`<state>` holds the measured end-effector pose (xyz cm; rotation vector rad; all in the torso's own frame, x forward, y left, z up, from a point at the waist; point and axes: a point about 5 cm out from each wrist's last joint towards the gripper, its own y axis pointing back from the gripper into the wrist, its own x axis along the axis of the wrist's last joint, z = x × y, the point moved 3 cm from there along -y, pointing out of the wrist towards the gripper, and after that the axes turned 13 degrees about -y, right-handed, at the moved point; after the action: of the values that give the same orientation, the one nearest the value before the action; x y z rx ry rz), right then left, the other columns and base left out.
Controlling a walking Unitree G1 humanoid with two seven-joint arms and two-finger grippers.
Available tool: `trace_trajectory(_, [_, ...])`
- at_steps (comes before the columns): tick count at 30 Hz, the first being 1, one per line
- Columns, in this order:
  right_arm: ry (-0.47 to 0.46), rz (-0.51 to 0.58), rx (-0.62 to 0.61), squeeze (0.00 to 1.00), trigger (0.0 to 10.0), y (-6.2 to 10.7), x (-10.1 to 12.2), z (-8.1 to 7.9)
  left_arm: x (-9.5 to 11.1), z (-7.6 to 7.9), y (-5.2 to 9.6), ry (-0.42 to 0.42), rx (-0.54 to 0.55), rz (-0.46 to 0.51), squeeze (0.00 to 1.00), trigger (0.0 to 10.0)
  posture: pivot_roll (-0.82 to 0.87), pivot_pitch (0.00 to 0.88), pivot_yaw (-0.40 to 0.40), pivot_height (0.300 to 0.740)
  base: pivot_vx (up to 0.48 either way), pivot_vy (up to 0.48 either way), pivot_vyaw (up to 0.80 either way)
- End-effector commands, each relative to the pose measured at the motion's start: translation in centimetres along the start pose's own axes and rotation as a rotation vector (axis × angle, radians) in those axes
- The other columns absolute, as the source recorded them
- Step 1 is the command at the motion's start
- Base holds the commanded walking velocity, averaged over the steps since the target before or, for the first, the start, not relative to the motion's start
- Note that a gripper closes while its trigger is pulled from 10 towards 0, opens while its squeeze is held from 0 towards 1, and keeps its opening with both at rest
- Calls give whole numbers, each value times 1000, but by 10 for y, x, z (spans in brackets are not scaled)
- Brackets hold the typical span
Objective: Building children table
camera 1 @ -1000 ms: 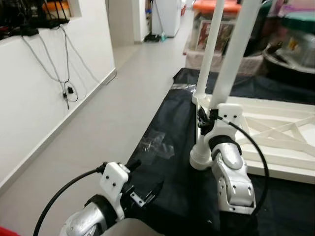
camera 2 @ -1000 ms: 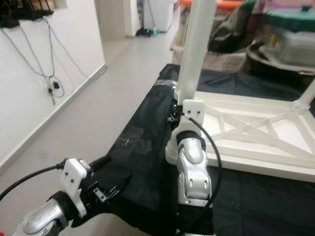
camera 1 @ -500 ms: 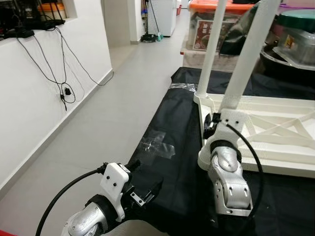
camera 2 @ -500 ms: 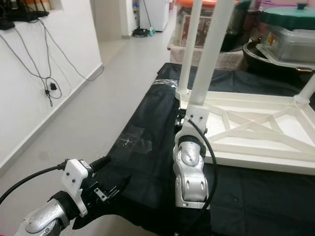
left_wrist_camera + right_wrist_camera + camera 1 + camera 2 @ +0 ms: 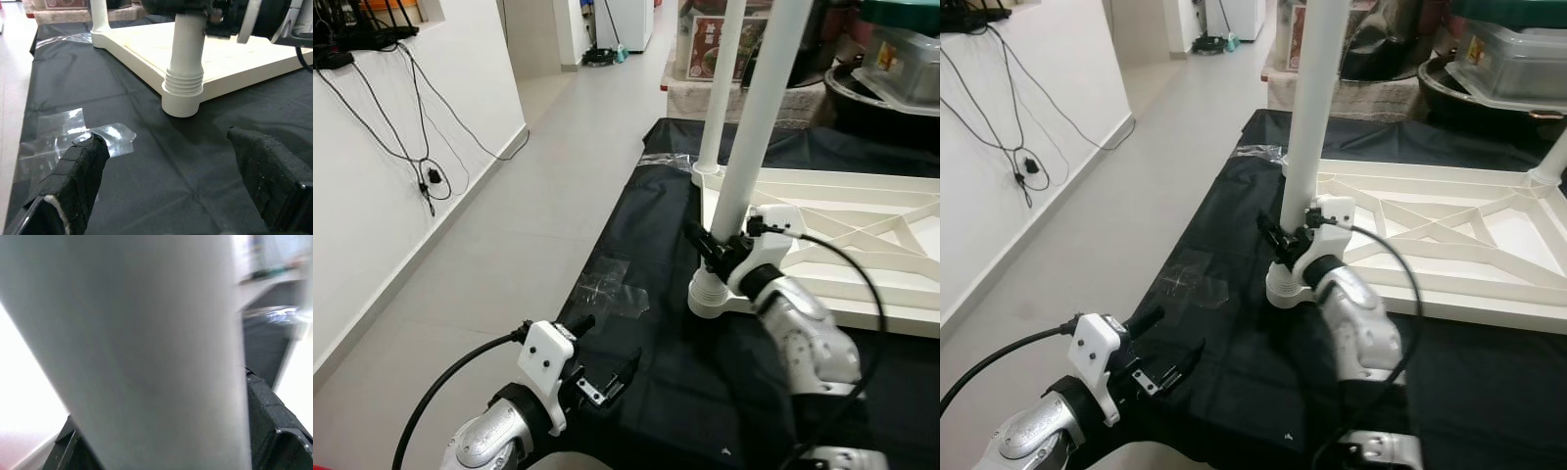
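Nearest, the left gripper (image 5: 607, 377) hovers with fingers spread over the black sheet (image 5: 646, 333), holding nothing. Ahead and to its right, the right gripper (image 5: 713, 253) clamps the upright leg (image 5: 749, 147) just above its socket on the upturned tabletop (image 5: 862, 294); the leg's axis runs vertical.

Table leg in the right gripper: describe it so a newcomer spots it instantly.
On the black sheet lies an upturned white table top. At its near-left corner stands the table leg, clasped by the right gripper; the far leg stands untouched.
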<state>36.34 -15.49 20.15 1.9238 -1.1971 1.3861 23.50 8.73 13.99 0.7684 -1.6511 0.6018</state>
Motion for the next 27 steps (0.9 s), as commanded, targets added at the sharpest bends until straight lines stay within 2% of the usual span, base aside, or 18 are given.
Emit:
trace_trajectory(1, [-11, -78, 184, 0, 10000, -4, 0, -11, -2, 2, -1, -1, -3, -6, 0, 10000, 138, 88, 3, 740, 0, 0, 0])
trace_trajectory(2, [-11, -78, 184, 0, 10000, -4, 0, -11, -2, 2, -1, -1, -3, -6, 0, 10000, 138, 88, 3, 740, 0, 0, 0])
trace_trajectory(3, [12, -149, 353, 0, 10000, -3, 3, -20, -2, 2, -1, -2, -2, -4, 0, 10000, 145, 87, -2, 740, 0, 0, 0])
trace_trajectory(4, [12, -149, 353, 0, 10000, -3, 3, -20, -2, 2, -1, -2, -2, -4, 0, 10000, 145, 87, -2, 740, 0, 0, 0])
trace_trajectory(5, [28, -203, 470, 0, 10000, -2, 3, -26, -2, 1, -1, -3, -1, -3, 0, 10000, 149, 85, -4, 740, 0, 0, 0])
trace_trajectory(6, [28, -203, 470, 0, 10000, -2, 3, -26, -2, 1, -1, -3, -1, -3, 0, 10000, 149, 85, -4, 740, 0, 0, 0])
trace_trajectory(7, [29, -238, 566, 0, 10000, -4, 4, -33, -1, 2, -1, -4, 0, -2, 0, 10000, 157, 84, -7, 740, 0, 0, 0])
trace_trajectory(8, [29, -238, 566, 0, 10000, -4, 4, -33, -1, 2, -1, -4, 0, -2, 0, 10000, 157, 84, -7, 740, 0, 0, 0])
trace_trajectory(10, [21, -271, 702, 0, 10000, -11, 3, -46, 0, 3, -1, -3, 3, 2, 0, 10000, 170, 80, -12, 740, 0, 0, 0])
trace_trajectory(11, [21, -271, 702, 0, 10000, -11, 3, -46, 0, 3, -1, -3, 3, 2, 0, 10000, 170, 80, -12, 740, 0, 0, 0])
trace_trajectory(12, [7, -291, 793, 0, 10000, -14, 3, -56, 0, 4, 0, 0, 3, 4, 0, 10000, 173, 79, -15, 740, 0, 0, 0])
trace_trajectory(15, [14, -329, 852, 0, 10000, -13, -1, -61, 0, 4, 0, 2, 2, 6, 0, 10000, 174, 78, -15, 740, 0, 0, 0])
trace_trajectory(16, [28, -362, 885, 0, 980, -13, -5, -64, 0, 5, 0, 2, 1, 7, 0, 10000, 176, 73, -18, 740, 0, 0, 0])
trace_trajectory(18, [37, -385, 907, 0, 980, -13, -9, -65, 0, 5, 0, 2, 0, 7, 0, 10000, 176, 73, -18, 740, 0, 0, 0])
trace_trajectory(19, [52, -392, 912, 0, 0, -13, -11, -66, 0, 5, 0, 1, -1, 7, 0, 10000, 175, 71, -17, 740, 0, 0, 0])
trace_trajectory(26, [106, -361, 887, 0, 0, -14, -18, -63, 0, 5, -1, -1, -4, 8, 0, 10000, 171, 66, -13, 740, 0, 0, 0])
trace_trajectory(27, [111, -322, 822, 0, 0, -17, -18, -60, 0, 5, -1, -1, -5, 8, 0, 10000, 169, 62, -15, 740, 0, 0, 0])
